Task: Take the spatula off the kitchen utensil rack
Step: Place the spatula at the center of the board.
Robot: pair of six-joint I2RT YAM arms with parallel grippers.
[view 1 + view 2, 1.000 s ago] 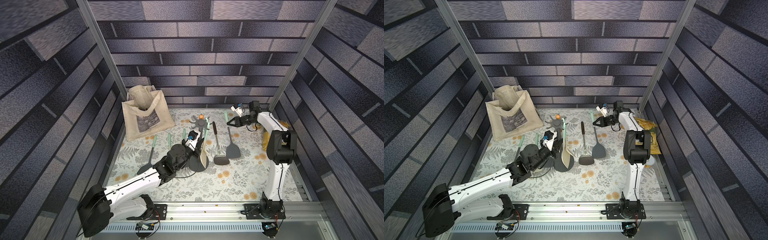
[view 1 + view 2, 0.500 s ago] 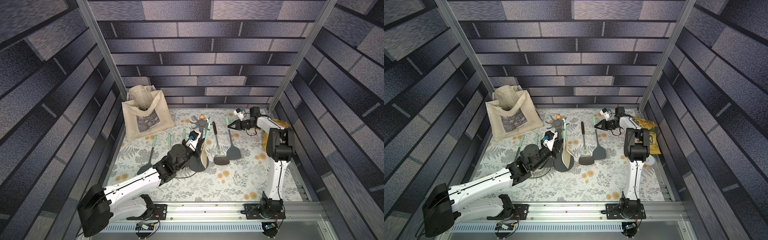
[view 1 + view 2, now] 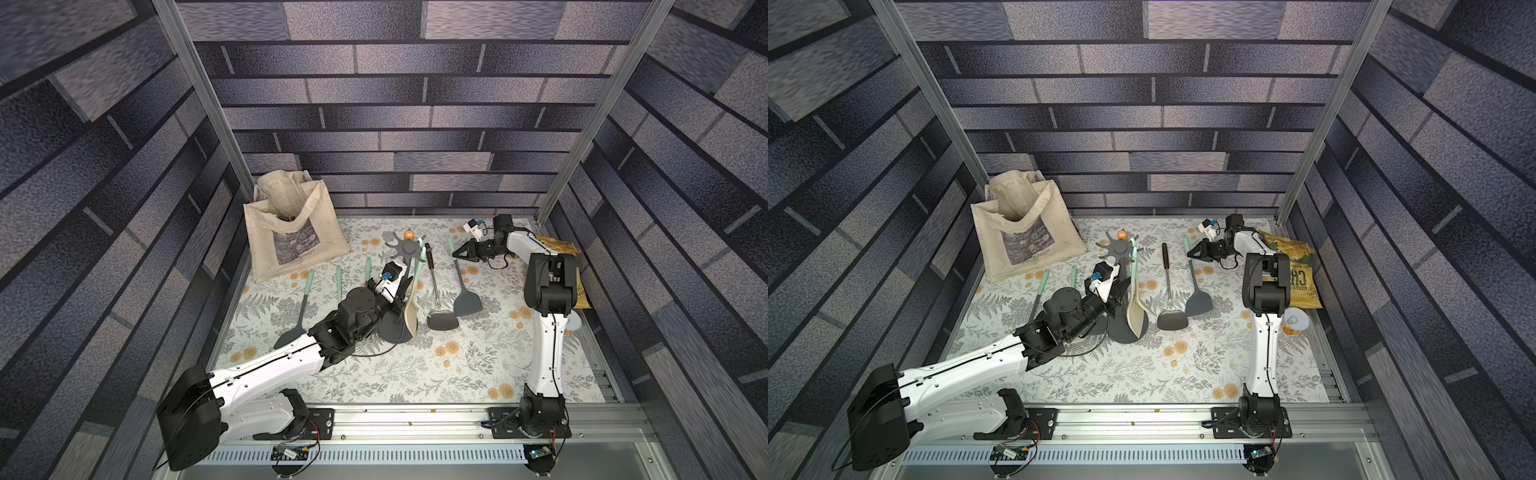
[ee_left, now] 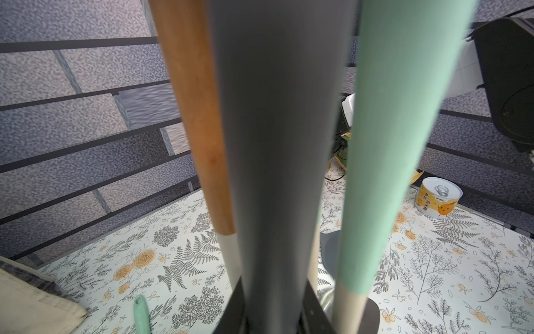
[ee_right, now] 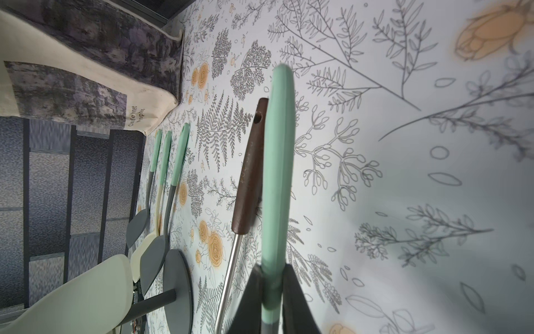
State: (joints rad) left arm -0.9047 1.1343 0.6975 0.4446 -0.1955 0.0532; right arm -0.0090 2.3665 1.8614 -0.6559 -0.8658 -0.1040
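Right wrist view: right gripper (image 5: 271, 279) closed on spatula (image 5: 278, 173) by its mint handle. Blade rests on surface (image 3: 457, 374), right of rack (image 3: 409, 248), clear of hooks. Left gripper (image 3: 398, 293) clamps rack pole, likely steadying it.

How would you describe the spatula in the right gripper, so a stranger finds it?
Find the kitchen utensil rack standing mid-table. Of two tools on its right-arm side, the spatula is the farther. Its handle is mint, its blade dark grey; the neighbouring turner has a brown handle.

Blurred rack pole (image 4: 277, 144) seemingly hides fingers (image 4: 235, 311).
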